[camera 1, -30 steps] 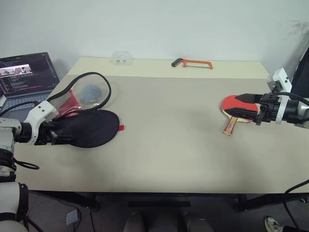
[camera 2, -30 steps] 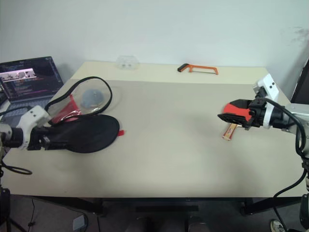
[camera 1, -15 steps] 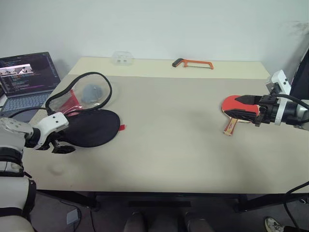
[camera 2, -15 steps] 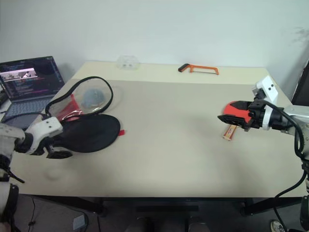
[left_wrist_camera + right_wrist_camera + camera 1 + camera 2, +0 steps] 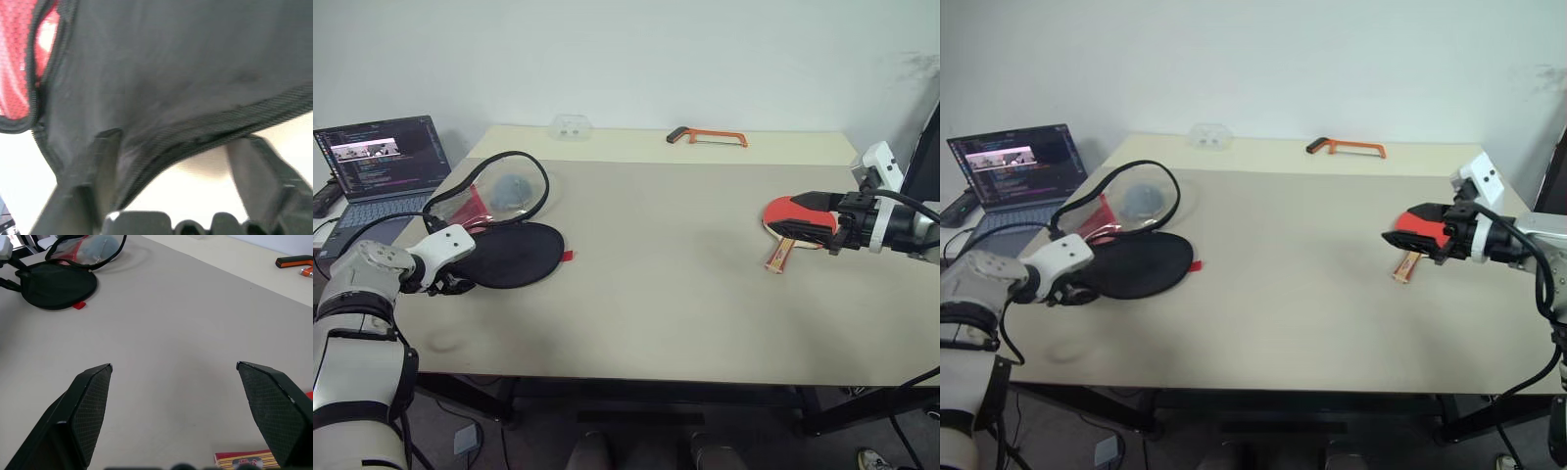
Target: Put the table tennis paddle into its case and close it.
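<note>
Moved in along the left edge of the left eye view: left gripper (image 5: 453,284), now at the near rim of the case (image 5: 514,255), fingers (image 5: 90,166) straddling the black fabric edge, not visibly clamped. Lying flapped open at left. Right gripper (image 5: 181,416) spread wide, hovering above the table tennis paddle (image 5: 790,217) at right.

Beige counter (image 5: 656,274) carries: open black case (image 5: 504,255) touching the left pincer (image 5: 460,284); red table tennis paddle (image 5: 790,220) beneath the right pincer (image 5: 813,217); orange hacksaw (image 5: 708,136) well beyond both.
</note>
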